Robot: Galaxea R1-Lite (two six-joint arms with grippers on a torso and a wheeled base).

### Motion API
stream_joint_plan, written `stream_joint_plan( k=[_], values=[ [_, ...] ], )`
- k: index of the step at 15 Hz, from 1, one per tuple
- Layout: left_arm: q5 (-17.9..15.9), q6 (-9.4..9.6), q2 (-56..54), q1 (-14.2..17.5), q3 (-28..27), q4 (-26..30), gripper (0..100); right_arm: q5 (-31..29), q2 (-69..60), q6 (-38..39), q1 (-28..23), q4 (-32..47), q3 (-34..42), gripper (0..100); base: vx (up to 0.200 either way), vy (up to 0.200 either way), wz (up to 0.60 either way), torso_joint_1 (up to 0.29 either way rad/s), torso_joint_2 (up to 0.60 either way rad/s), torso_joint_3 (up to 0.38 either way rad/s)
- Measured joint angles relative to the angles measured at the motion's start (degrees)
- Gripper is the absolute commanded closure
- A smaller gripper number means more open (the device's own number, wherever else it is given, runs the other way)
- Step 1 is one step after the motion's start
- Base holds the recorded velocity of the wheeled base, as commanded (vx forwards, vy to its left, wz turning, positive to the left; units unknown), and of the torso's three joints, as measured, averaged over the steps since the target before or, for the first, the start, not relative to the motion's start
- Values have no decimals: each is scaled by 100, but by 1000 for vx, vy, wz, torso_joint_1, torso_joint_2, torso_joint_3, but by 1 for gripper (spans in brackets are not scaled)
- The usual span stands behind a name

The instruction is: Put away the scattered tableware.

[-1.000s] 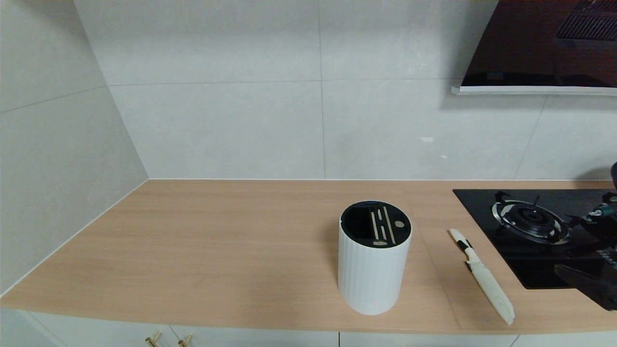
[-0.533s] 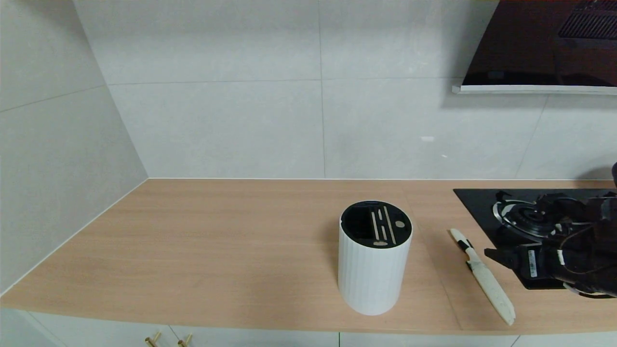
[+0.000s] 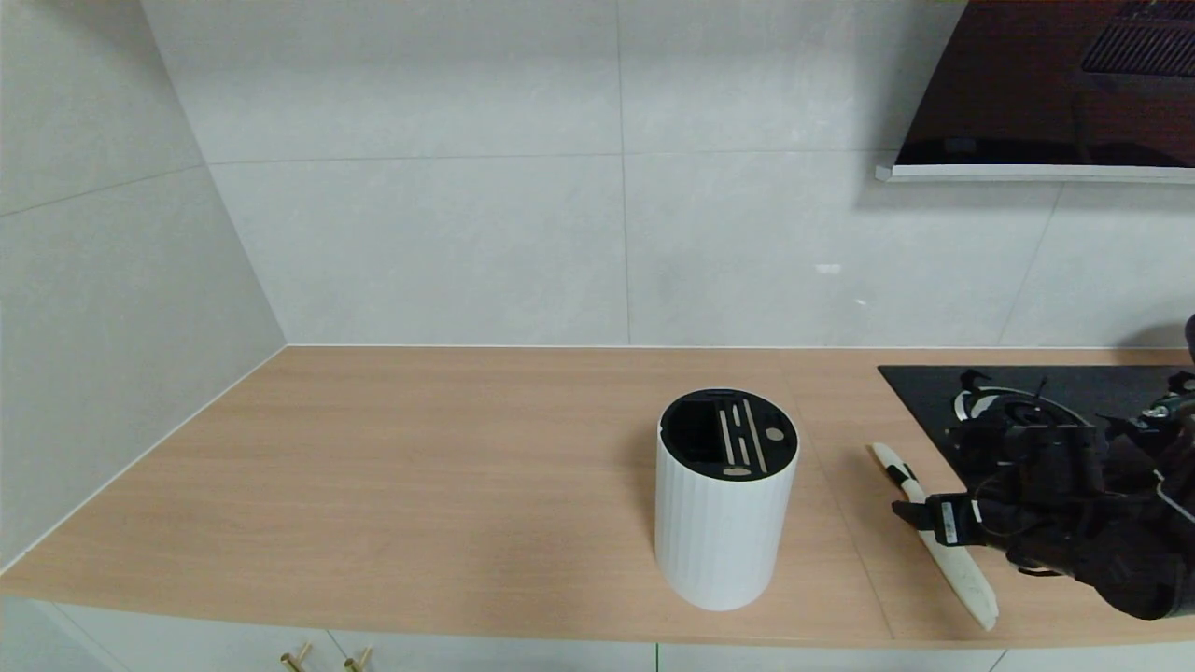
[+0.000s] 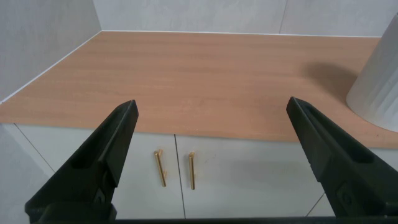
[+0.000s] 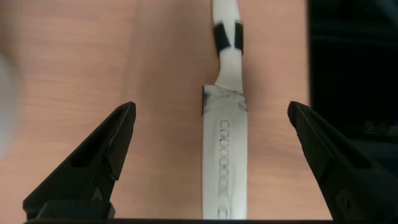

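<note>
Knife [image 5: 227,149] lies flat on worktop [image 3: 467,485], between white holder [image 3: 725,523] and hob [image 3: 920,392]. Right claw [image 5: 211,109] above it, spread wide, one finger either side of blade, nothing gripped.

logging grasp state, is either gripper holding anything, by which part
Nothing is held. The right gripper hangs open over the knife lying on the counter; the left gripper is open too.

knife [image 5: 227,149]: both ends cut off, between fingers of right gripper [image 5: 211,112] | holder [image 4: 380,81]: mostly cut off, beyond left gripper [image 4: 211,112] | stove [image 3: 920,397]: part hidden behind right gripper
</note>
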Motion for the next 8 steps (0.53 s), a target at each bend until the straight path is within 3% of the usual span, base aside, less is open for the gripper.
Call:
stream_joint_plan(
  k=[8],
  values=[
    [0, 0, 2, -2, 0, 2, 0, -121, 931, 22, -78, -286, -369, 0, 0, 0, 0, 0, 0, 0]
  ],
)
